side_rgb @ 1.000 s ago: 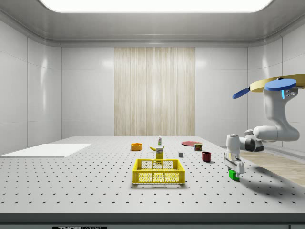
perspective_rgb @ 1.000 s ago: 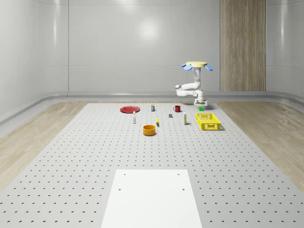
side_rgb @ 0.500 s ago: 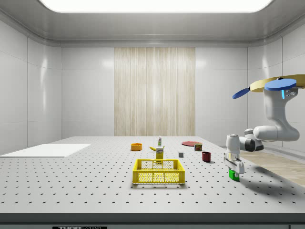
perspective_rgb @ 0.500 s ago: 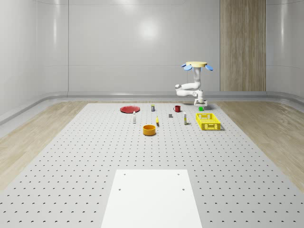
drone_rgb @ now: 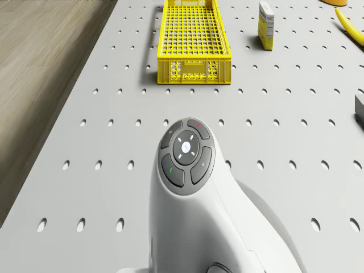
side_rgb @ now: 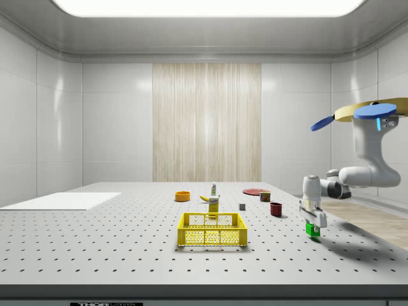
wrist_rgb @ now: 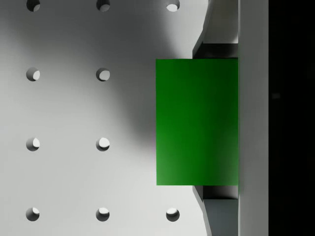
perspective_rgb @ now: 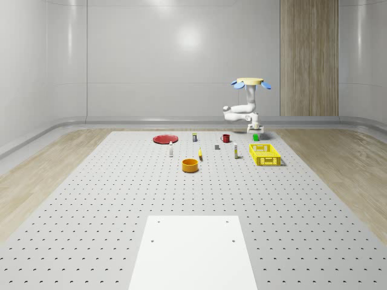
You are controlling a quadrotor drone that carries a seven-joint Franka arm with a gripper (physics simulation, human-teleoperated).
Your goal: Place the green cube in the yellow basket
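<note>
The green cube [side_rgb: 312, 229] hangs a little above the table, held between the fingers [wrist_rgb: 216, 50] of my gripper [side_rgb: 312, 224], which is shut on it. In the wrist view the green cube [wrist_rgb: 197, 122] sits in my gripper [wrist_rgb: 218, 122] over the perforated tabletop. The yellow basket [side_rgb: 212, 237] stands on the table to the side view's left of the cube, apart from it. In the whole-scene view the cube [perspective_rgb: 256, 138] is just behind the basket [perspective_rgb: 265, 160]. The drone [side_rgb: 373, 115] hovers over the table's far edge, arm bent down. The basket [drone_rgb: 194, 62] lies ahead of the arm.
A red mug [side_rgb: 276, 209], a small grey block [side_rgb: 242, 206] and a carton [drone_rgb: 265, 27] stand near the basket. An orange bowl [perspective_rgb: 190, 165], a red plate [perspective_rgb: 164, 139] and a banana [drone_rgb: 347, 23] lie further off. A white pad [perspective_rgb: 193, 251] covers the near table.
The gripper has risen slightly with the green cube in it, lifting the cube off the table. The drone has stayed at about the same place.
</note>
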